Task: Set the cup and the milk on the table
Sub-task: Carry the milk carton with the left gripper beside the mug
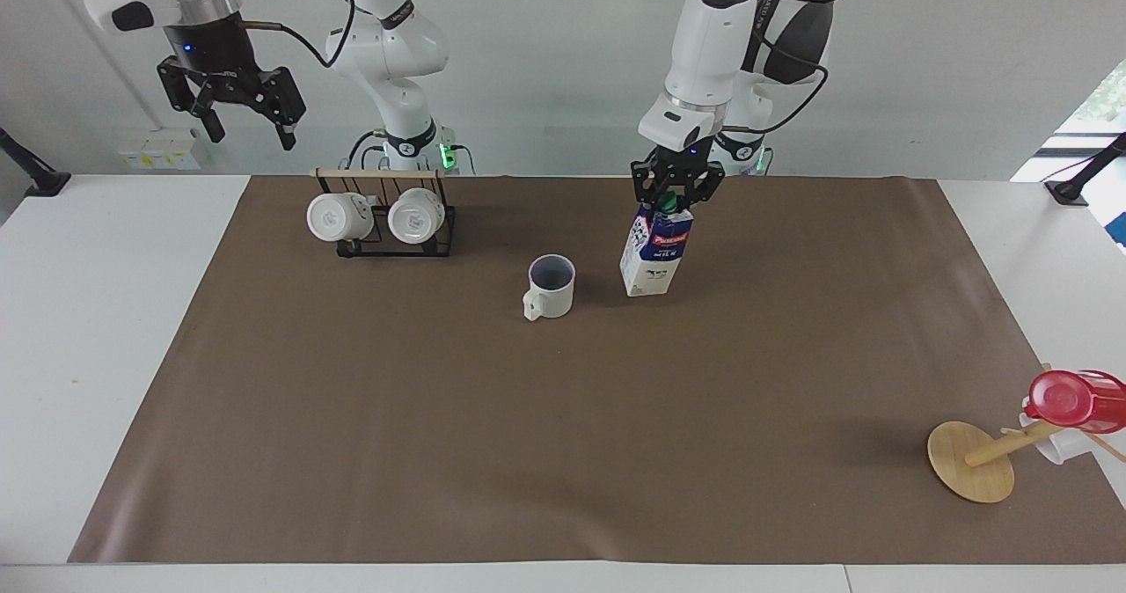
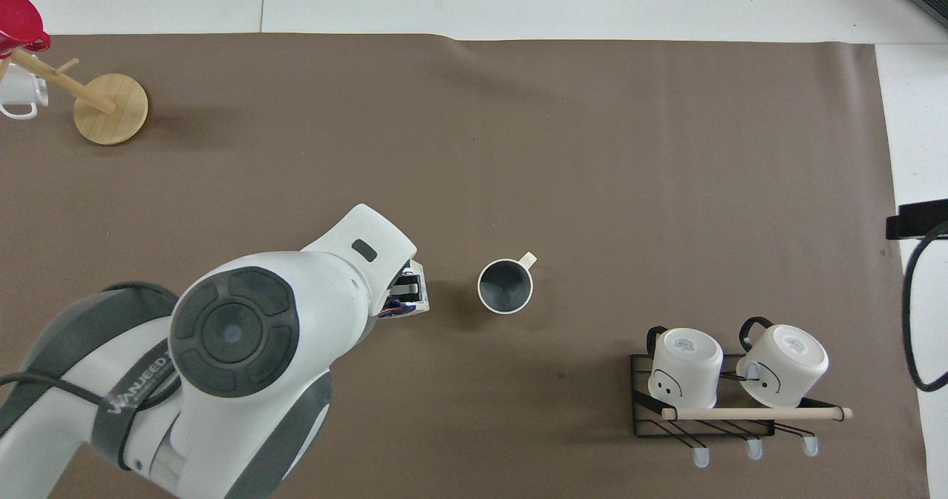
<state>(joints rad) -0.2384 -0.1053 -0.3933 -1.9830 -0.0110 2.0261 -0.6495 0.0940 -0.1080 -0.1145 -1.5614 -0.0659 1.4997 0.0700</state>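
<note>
A: Where's your left gripper (image 1: 676, 190) rn?

B: You've got it pinching the top of the milk (image 1: 654, 252), fingers pressed in around the green cap. The carton hangs slightly tilted over the brown sheet of the table (image 1: 563, 452), just beside the cup (image 1: 551, 286), on the side toward the left arm's end. Can't tell from either view if its base touches the sheet or sits just above it. In the overhead view the arm covers nearly all of it; you only see a corner of the carton (image 2: 415, 295).

A: And the cup?

B: Upright on the sheet, about mid-table lengthwise and closer to the robots' edge than to the edge away from them. Mouth up, handle pointing away from the robots. Nothing's touching it. The overhead view shows it clearly too (image 2: 505, 286).

A: Right gripper?

B: You've got the right gripper (image 1: 236, 111) up high, jaws spread, holding nothing, over the right arm's side of the table, about midway between the robots' edge and the edge away from them. That arm's just waiting.

A: Other stuff on the table?

B: Black wire rack (image 1: 391, 245) w/ a wooden bar, two white mugs (image 1: 339, 216) lying on their sides in it, near the robots' edge toward the right arm's end. A wooden mug stand (image 1: 972, 461) stands upright at the corner away from the robots, left arm's end, w/ a red cup (image 1: 1078, 399) on it.
</note>
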